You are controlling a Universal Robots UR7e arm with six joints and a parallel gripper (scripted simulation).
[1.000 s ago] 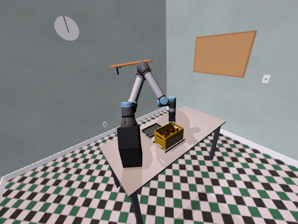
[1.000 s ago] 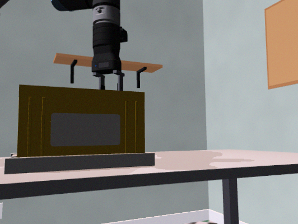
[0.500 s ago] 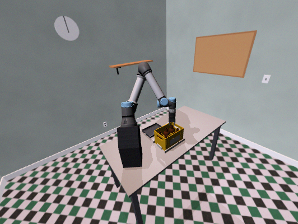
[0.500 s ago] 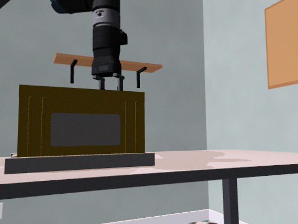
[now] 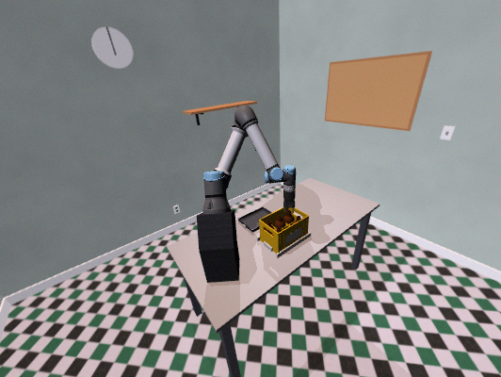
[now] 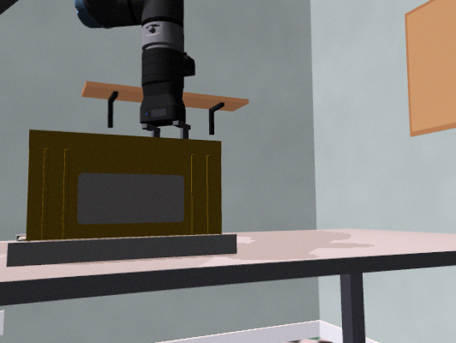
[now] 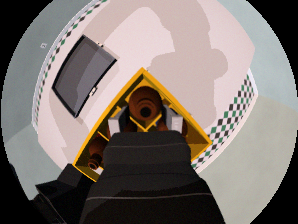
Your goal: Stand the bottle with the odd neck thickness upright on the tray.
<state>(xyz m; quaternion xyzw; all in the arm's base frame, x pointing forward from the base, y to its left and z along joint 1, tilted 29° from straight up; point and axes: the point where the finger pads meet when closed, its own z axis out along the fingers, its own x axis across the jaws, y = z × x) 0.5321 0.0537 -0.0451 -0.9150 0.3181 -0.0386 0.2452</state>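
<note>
Aligning Open Fingers Over the Crate

The bottles [image 5: 280,222] [image 7: 145,97] stood in the near crate [image 5: 268,238] [image 6: 129,159] [image 7: 143,71]; the odd neck was indistinguishable. The gripper [image 5: 289,210] [image 6: 171,134] [image 7: 145,111], fingers apart and empty, required centred, vertical descent. The tray [image 5: 254,220] [image 7: 85,75] lay far left.

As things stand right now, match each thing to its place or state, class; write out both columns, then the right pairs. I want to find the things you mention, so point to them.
1. Yellow plastic-looking crate [image 5: 268,241] [image 6: 129,156] [image 7: 109,106]
2. Dark shallow rectangular tray [image 5: 256,220] [image 7: 84,75]
3. Black two-finger gripper [image 5: 289,210] [image 6: 171,132] [image 7: 145,111]
4. Orange-brown flat shelf [image 5: 221,107] [image 6: 99,91]

A. open, fingertips down at the crate's top
B. mounted on the wall
C. on the table, with brown bottles inside
D. on the table, with no bottle on it

Pairs: 1-C, 2-D, 3-A, 4-B
</note>
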